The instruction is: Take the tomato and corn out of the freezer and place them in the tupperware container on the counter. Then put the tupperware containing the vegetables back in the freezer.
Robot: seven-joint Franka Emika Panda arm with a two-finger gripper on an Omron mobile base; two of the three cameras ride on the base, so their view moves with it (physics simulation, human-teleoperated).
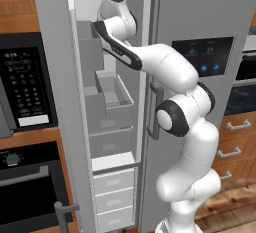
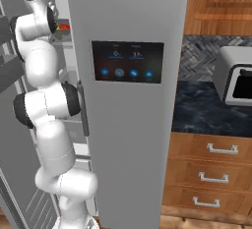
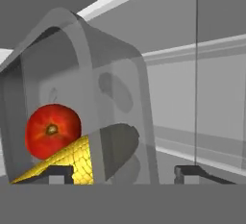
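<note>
The see-through grey plastic tray (image 3: pixel 96 93) holds the round red tomato (image 3: pixel 52 130) and bumpy yellow corn (image 3: pixel 67 165) — stiff, light, slippery — and the wide-open gripper (image 3: pixel 122 172) should pinch its rim.

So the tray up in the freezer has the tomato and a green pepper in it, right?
Not quite. The hand view shows the grey tray holding the red tomato and a yellow piece of corn, not a green pepper. The rest stands: the tray sits inside the freezer.

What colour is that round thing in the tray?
Bright red: the tomato, clearest in the hand view.
</note>
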